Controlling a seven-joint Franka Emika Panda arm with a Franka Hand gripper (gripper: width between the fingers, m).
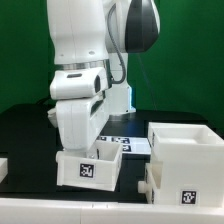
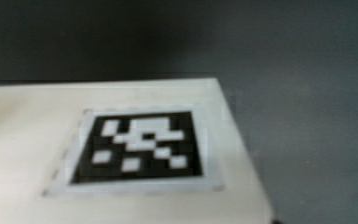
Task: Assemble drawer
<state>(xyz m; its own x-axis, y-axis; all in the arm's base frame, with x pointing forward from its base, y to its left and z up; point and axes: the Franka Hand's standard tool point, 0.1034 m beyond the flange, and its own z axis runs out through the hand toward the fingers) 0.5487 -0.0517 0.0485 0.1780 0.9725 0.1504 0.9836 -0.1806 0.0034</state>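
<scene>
A small white drawer tray [image 1: 88, 165] with a black-and-white tag on its front face sits low at the centre-left of the exterior view. My gripper [image 1: 88, 148] reaches down into or right onto this tray. It is nearly shut. The wrist view's lower left is filled by a blurred white tray surface [image 2: 34, 150] with a tag [image 2: 144, 148] very close to the camera, and no fingers show. The large white housing [image 1: 190, 150] stands at the exterior view's right, tag on its front.
A smaller white part [image 1: 152, 178] adjoins the housing's side nearest the tray. The marker board [image 1: 132, 146] lies flat behind the tray. Another white piece [image 1: 3, 168] shows at the exterior view's left edge. The table is black, with a green backdrop.
</scene>
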